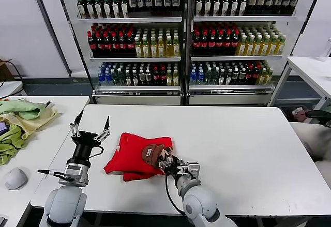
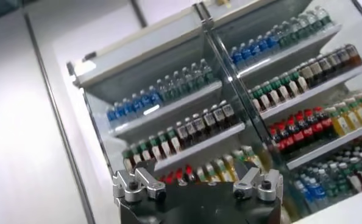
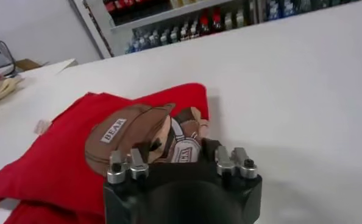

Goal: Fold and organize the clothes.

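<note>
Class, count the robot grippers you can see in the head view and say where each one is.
2. The left gripper is raised, open, left of the red T-shirt; the right gripper is at the shirt's near right edge by the print.

White table point(image 1: 232, 144) carries a red T-shirt point(image 1: 132, 157), crumpled in a loose fold, cartoon print up, left of the middle. Side table point(image 1: 36, 149) on the left holds green and yellow cloths point(image 1: 20, 118) and a grey mouse point(image 1: 16, 177).
</note>
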